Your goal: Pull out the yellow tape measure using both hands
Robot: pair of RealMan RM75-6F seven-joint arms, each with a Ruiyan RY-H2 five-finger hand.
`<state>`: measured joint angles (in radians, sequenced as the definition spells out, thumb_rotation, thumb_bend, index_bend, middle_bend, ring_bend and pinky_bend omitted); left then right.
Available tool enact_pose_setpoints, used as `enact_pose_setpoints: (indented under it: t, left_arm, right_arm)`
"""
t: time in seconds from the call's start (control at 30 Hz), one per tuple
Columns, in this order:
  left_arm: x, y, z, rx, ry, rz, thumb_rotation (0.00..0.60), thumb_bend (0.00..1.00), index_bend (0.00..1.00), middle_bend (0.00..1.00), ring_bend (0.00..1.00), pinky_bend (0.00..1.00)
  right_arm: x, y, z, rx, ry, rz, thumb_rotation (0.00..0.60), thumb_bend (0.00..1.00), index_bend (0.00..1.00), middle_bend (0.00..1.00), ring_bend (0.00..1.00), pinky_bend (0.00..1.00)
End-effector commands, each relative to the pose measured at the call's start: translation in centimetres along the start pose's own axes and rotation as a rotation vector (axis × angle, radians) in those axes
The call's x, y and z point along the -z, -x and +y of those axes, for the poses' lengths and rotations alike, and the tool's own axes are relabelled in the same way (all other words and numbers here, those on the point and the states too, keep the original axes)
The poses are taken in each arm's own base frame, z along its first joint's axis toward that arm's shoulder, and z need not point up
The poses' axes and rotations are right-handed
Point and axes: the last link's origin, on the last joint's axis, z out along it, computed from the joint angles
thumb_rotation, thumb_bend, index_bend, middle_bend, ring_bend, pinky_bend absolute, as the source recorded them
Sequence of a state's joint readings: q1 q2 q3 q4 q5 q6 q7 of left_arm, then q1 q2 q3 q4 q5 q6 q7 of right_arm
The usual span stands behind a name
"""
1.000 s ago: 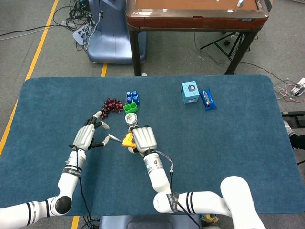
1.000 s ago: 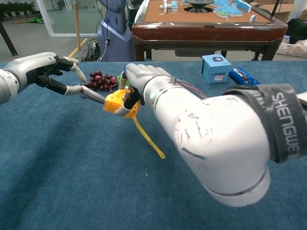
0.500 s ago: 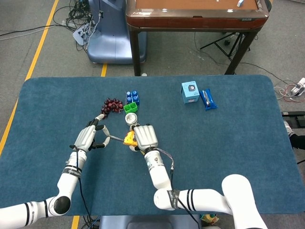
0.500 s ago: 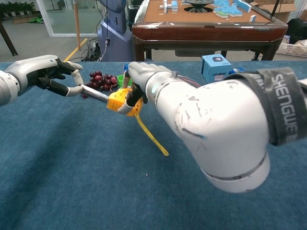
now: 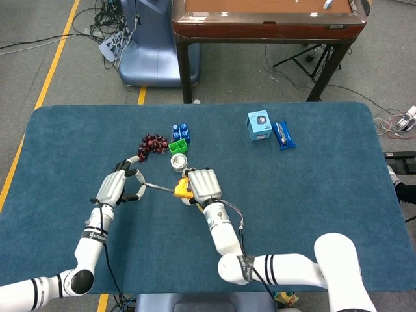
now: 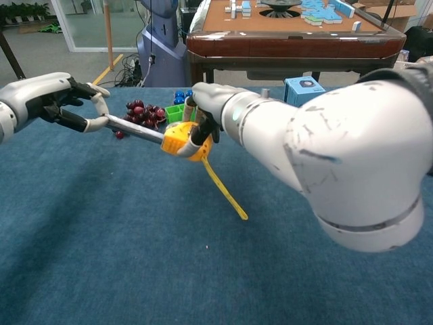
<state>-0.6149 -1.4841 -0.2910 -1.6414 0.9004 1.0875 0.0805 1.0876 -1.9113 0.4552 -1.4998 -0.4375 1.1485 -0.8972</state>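
My right hand [image 5: 203,184] [image 6: 206,108] grips the yellow tape measure case [image 5: 183,189] [image 6: 181,141] above the blue table. A silvery blade [image 5: 159,187] [image 6: 135,128] runs out of the case to the left. My left hand [image 5: 117,187] [image 6: 51,98] pinches the blade's end between thumb and finger, the other fingers spread. A yellow strap [image 6: 224,193] hangs down from the case to the right.
Behind the hands lie dark red grapes [image 5: 153,143] [image 6: 139,112], a green block [image 5: 177,146], blue blocks [image 5: 181,131] and a small metal tin [image 5: 179,162]. A blue box [image 5: 259,125] [image 6: 304,95] and a blue packet [image 5: 284,134] sit far right. A brown table [image 5: 266,19] stands beyond.
My right hand has moved right with the case while my left hand holds the blade's end, so more of the blade shows between the two hands.
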Motion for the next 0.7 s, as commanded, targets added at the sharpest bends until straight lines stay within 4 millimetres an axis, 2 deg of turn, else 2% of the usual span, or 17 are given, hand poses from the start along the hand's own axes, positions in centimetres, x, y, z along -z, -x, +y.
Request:
enact_pose_setpoints:
  t: [0.03, 0.27, 0.7]
  left_arm:
    - [0.1, -0.6, -0.7, -0.005, -0.004, 0.017, 0.6, 0.45, 0.59, 0.1, 0.0, 0.0]
    - [1.0, -1.8, -2.8, -0.025, -0.013, 0.043, 0.6, 0.45, 0.59, 0.1, 0.0, 0.0]
    - [3.8, -4.0, -4.9, -0.038, -0.024, 0.095, 0.6, 0.45, 0.57, 0.1, 0.0, 0.0]
  right_arm:
    - [0.6, -0.1, 1.5, 0.007, 0.001, -0.017, 0.6, 0.67, 0.66, 0.67, 0.59, 0.3]
    - [2.2, -0.7, 4.8, 0.033, -0.003, -0.025, 0.6, 0.67, 0.67, 0.67, 0.59, 0.3]
    - [5.3, -0.9, 9.6, 0.011, -0.002, -0.026, 0.6, 0.67, 0.67, 0.67, 0.6, 0.3]
